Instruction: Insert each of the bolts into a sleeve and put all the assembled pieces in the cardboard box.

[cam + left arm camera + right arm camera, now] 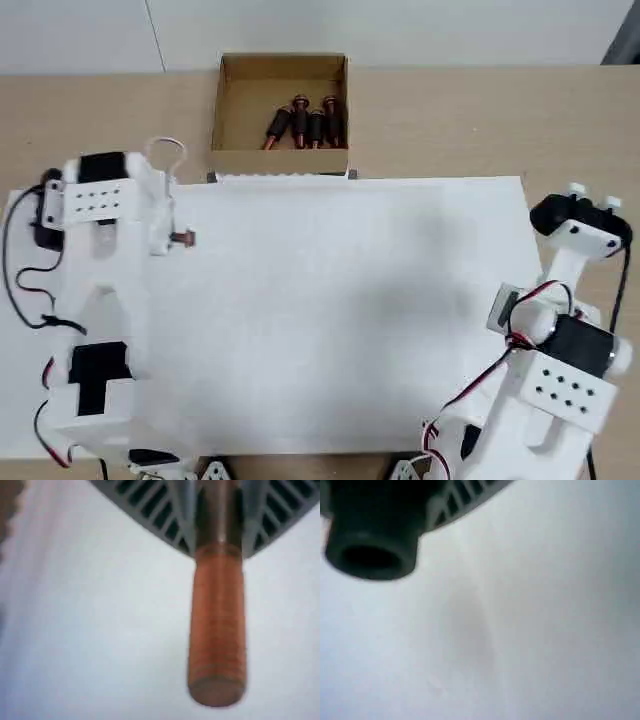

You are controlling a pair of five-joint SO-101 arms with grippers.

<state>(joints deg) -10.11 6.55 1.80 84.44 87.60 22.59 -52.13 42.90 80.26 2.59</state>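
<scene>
Where a white sheet [340, 300] covers the tan table [450, 110], left tool [165, 238] clamps a copper bolt [217, 630]; right tool [502, 308] grips a black sleeve [370, 550].

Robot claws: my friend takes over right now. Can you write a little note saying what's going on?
Left claw: shut on a bolt, over the white sheet.
Right claw: shut on a black sleeve.
Done: what look like four assembled pieces lie in the cardboard box.
Left to do: probably push this bolt into this sleeve, then put that piece in the box too.
</scene>
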